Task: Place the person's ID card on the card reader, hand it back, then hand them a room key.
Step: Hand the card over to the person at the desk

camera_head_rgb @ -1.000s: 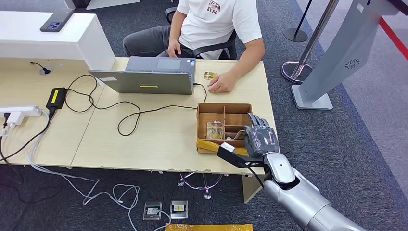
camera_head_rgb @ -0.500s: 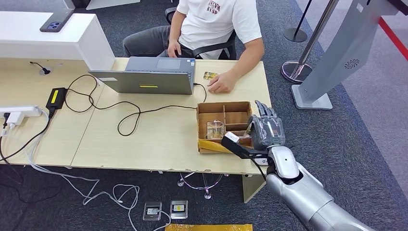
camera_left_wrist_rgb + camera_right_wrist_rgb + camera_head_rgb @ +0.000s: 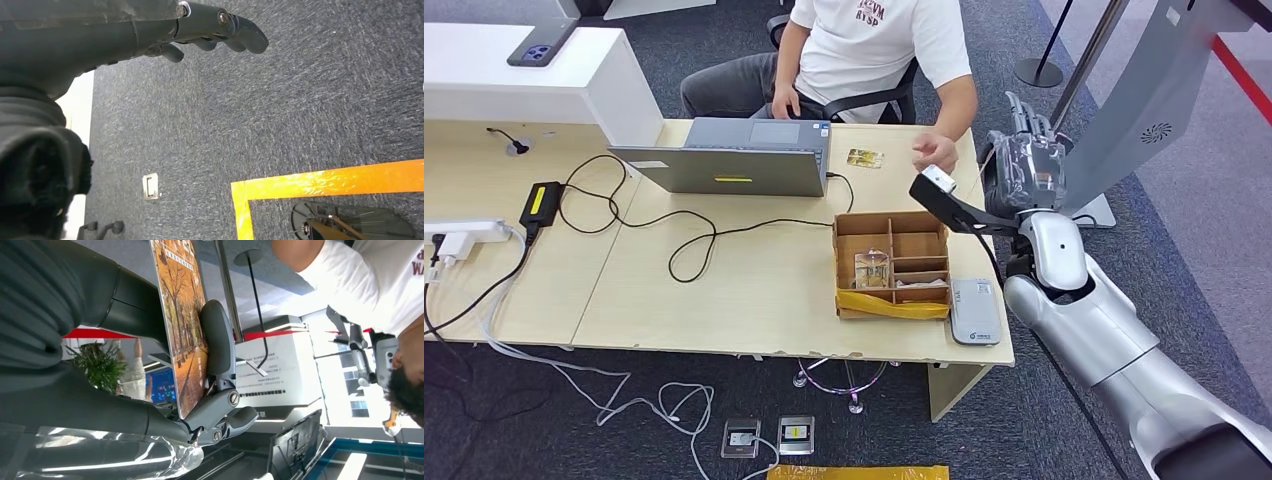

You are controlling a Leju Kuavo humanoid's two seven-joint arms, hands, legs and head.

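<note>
My right hand [image 3: 1022, 165] is raised beyond the table's far right corner, level with the seated person [image 3: 874, 40]. It pinches a room key card [image 3: 182, 330] printed with autumn trees, the thumb [image 3: 218, 342] on one face and the fingers behind. The person's hand [image 3: 934, 153] is lifted off the table, close to my right hand. The ID card [image 3: 864, 157] lies on the table by the laptop. A grey card reader [image 3: 975, 311] sits at the table's near right corner. My left hand [image 3: 150, 30] hangs over the carpet, holding nothing, fingers apart.
A cardboard box [image 3: 891, 225] with dividers and more cards stands beside the reader. A laptop [image 3: 734, 165], its cable and a power brick [image 3: 541, 203] cover the table's middle and left. A grey kiosk [image 3: 1124, 110] and a stanchion base [image 3: 1039, 148] stand to the right.
My right hand rose from the box's right side up and away toward the person, uncovering the card reader. The person's hand lifted off the table toward it.
</note>
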